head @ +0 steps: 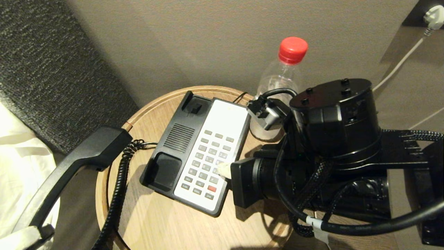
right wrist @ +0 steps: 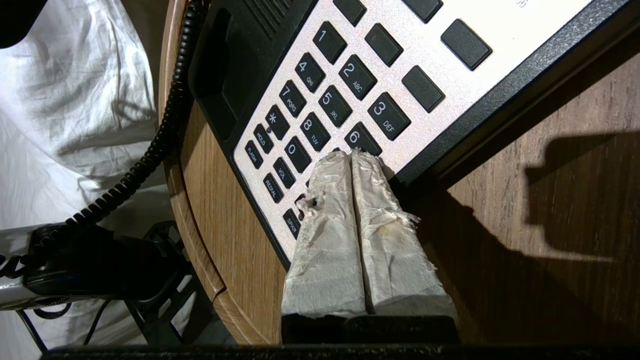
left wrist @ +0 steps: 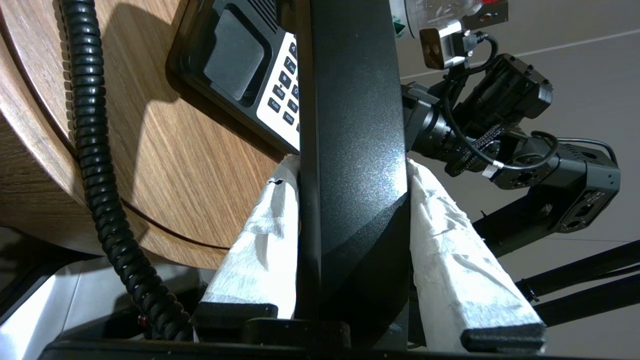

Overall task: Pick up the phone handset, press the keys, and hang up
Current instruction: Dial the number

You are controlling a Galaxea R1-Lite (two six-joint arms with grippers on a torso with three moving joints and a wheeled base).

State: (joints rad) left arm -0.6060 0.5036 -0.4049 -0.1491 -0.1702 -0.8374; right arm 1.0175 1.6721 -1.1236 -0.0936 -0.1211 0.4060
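Black phone handset (head: pixel 69 166) clamped in left fingers (left wrist: pixel 250 250); right fingers (right wrist: pixel 350 200) together on keys (right wrist: pixel 320 110); bottle (head: pixel 282 76) behind.

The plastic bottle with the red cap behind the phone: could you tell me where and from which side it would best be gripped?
Probably around the clear body just under the red cap of the bottle, coming from above or the wall side. It stands upright, its neck is the narrowest part, and the right arm and the phone base crowd its lower half. The right hand rests shut on the keys.
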